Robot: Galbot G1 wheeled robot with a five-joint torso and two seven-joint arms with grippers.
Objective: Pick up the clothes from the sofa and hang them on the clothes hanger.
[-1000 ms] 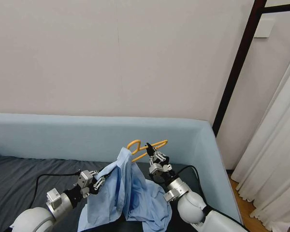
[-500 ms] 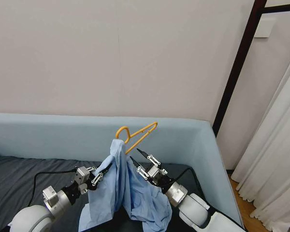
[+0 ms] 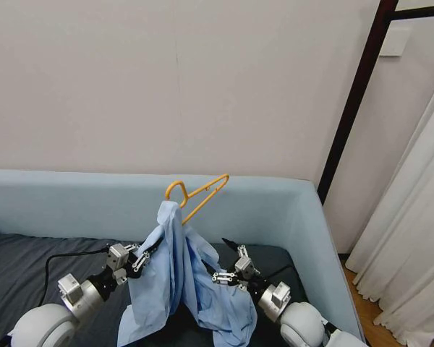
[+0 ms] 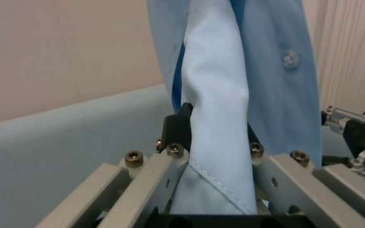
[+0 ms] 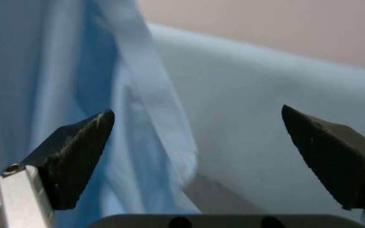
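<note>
**Operator:** What was the state of the right gripper (image 3: pixel 219 259)?

**Technician:** It stood low beside the blue shirt (image 3: pixel 177 275), above the dark sofa seat (image 3: pixel 29 267). Its jaws were spread wide and held nothing. One second before, it had been clamped on the orange hanger (image 3: pixel 210 183); it had since let go and dropped clear.

**Operator:** And the left gripper (image 3: pixel 139 254)?

**Technician:** Its jaws were closed on a fold of the shirt, pinched between the fingertips, as the left wrist view confirmed. It was at about the same height as a second earlier.

**Operator:** Where was the garment?

**Technician:** It was draped over the hanger, which sat higher against the light blue sofa backrest (image 3: pixel 58 202) than before, hook pointing up. The fabric hung down between the two grippers, its lower hem near the seat. What carried the hanger itself could not be determined.

**Operator:** What did this mean for the task?

**Technician:** The shirt appeared to be seated on only one end of the hanger, so the hanging step was judged only partly complete. The free right gripper could re-grip if the load slipped.
</note>
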